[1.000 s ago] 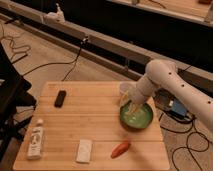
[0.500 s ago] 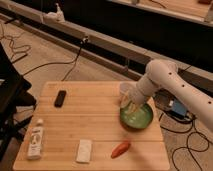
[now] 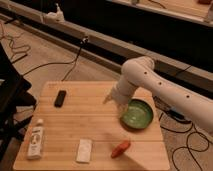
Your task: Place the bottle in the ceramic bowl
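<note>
The hand, empty and opening, hovers by the ceramic bowl, well apart from the bottle, which awaits pickup.

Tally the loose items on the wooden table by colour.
White: 2, slim white bottle, flat white rectangular pad
Green: 1, round green ceramic bowl
Black: 1, small black oblong device
Orange-red: 1, tapered orange-red carrot-like piece
Total: 5
The pincer hovers just left of the bowl.

Single camera: high, oblique, mid-distance view down over the whole wooden table, floor beyond; gripper just beside the bowl, left of it.
</note>
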`<state>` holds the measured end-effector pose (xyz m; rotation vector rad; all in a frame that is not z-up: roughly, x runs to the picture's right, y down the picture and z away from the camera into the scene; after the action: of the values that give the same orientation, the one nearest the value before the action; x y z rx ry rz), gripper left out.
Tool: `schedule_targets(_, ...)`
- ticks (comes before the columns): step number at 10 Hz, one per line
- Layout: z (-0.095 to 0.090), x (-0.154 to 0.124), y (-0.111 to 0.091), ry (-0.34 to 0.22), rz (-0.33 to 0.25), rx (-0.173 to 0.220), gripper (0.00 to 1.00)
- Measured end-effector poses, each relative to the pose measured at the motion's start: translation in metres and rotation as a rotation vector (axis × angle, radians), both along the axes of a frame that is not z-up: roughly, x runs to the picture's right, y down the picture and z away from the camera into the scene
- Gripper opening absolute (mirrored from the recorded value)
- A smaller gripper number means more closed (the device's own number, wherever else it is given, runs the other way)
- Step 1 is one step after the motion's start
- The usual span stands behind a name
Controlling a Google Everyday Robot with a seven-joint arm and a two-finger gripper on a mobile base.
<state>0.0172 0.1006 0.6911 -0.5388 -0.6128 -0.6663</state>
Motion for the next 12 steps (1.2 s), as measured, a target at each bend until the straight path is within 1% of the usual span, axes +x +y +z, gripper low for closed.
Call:
schedule_targets(1,0.005,-0.024,0.006,-0.041,-0.043,-0.002,0.79)
schedule_targets(2,0.009,-0.043,0.01,-0.075,-0.072,-0.006,0.79)
schedule_targets(3,0.013,-0.065,0.015,-0.117,-0.102,-0.015,0.79)
schedule_targets(4,0.017,-0.092,0.026,-0.17,-0.149,-0.035,0.79)
schedule_targets(5,0.017,-0.107,0.033,-0.202,-0.173,-0.049,0.79)
schedule_targets(6,0.017,-0.124,0.043,-0.247,-0.208,-0.07,0.79)
schedule_targets(7,0.012,-0.135,0.05,-0.283,-0.24,-0.084,0.79)
schedule_targets(12,0.013,-0.134,0.05,-0.28,-0.236,-0.09,0.79)
